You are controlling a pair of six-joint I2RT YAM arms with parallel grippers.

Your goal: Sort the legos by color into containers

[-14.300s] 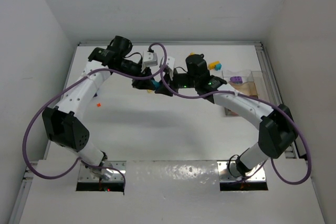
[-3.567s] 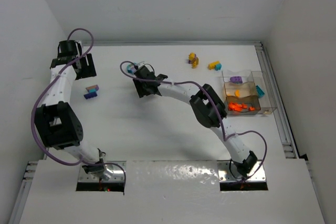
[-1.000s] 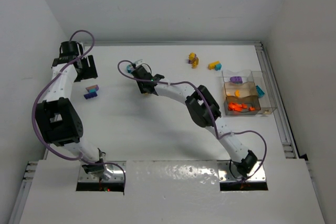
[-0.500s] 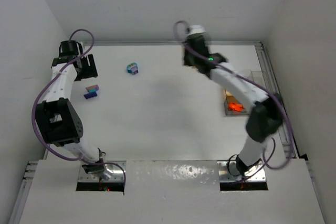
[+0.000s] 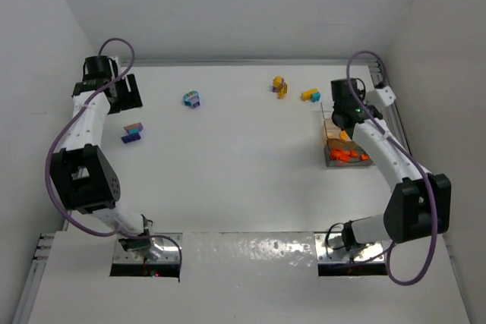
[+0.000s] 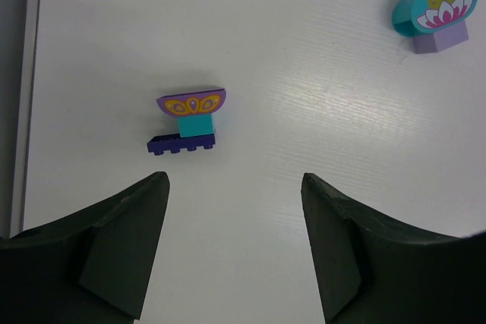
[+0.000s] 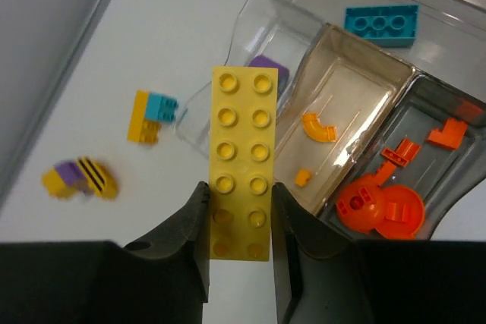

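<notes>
My right gripper (image 7: pixel 239 191) is shut on a long yellow brick (image 7: pixel 243 138) and holds it above the back-left part of the clear divided box (image 7: pixel 357 73). In the top view the right gripper (image 5: pixel 343 111) hangs over the box (image 5: pixel 380 158). The box holds orange pieces (image 7: pixel 383 206), two small yellow-orange pieces (image 7: pixel 319 127), a purple brick (image 7: pixel 269 68) and a teal brick (image 7: pixel 381 20). My left gripper (image 6: pixel 235 195) is open and empty above bare table, near a purple-and-teal clump (image 6: pixel 190 117). A teal-and-lilac clump (image 6: pixel 434 11) lies further right.
A yellow-and-teal clump (image 5: pixel 310 95) and a yellow-purple striped clump (image 5: pixel 279 86) lie left of the box near the back wall. The purple-teal clump (image 5: pixel 132 133) and the teal-lilac clump (image 5: pixel 191 99) lie on the left half. White walls enclose the table.
My right arm has swung from the table's back middle to over the box, carrying the yellow brick. The left arm has moved from the back middle to the back left.
</notes>
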